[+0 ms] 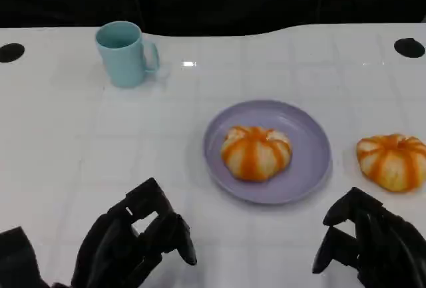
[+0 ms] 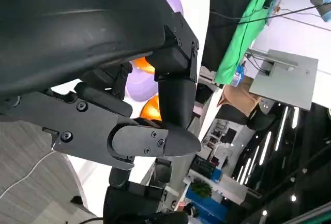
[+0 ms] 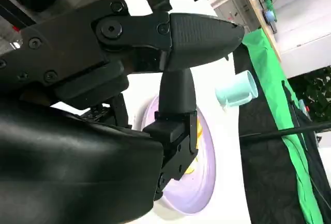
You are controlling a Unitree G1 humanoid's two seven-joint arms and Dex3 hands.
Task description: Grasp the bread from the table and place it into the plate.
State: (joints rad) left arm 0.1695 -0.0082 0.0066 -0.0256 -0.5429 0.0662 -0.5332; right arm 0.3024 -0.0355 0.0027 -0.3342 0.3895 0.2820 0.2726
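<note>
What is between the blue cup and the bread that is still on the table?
In the head view, the purple plate, holding another bread, lies between the cup and the loose bread.

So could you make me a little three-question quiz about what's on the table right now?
1. True or false: the purple plate already has a bread roll on it.
2. Which sits nearest the right hand? A) the blue mug B) the loose bread roll C) the plate
3. Fill in: the left hand holds ____.

Key
1. True.
2. B, it lies on the table just beyond that hand.
3. Nothing.
</note>
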